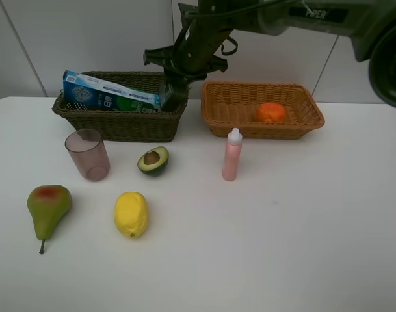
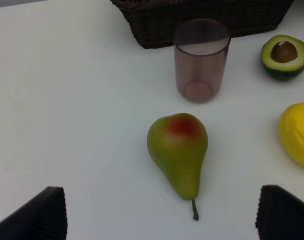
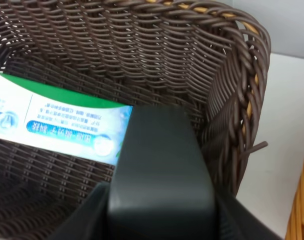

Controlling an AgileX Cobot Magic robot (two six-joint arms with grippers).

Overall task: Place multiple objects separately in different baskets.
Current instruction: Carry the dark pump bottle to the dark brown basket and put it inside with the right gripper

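Two baskets stand at the back of the white table (image 1: pixel 289 234), and we take the scene from its left side. Our left gripper (image 2: pixel 161 217) looks down on the green-red pear (image 1: pixel 48 207), its jaws spread wide with nothing between them. Behind the pear the mauve cup (image 1: pixel 87 155) stands upright, just in front of the dark basket (image 1: pixel 119 123). Right of the pear lies the yellow lemon (image 1: pixel 131 214), and behind it the halved avocado (image 1: pixel 153 160), cut face up. The toothpaste box (image 1: pixel 106 93) leans inside the dark basket, one end above its left rim. At that basket's right end our right gripper (image 1: pixel 173 88) reaches down inside, jaws narrow and clamped on the dark bottle (image 3: pixel 161 160). Further right the pink bottle (image 1: pixel 232 155) stands upright on the table, in front of the light basket (image 1: pixel 295 127) — the orange (image 1: pixel 271 112) lies in it.
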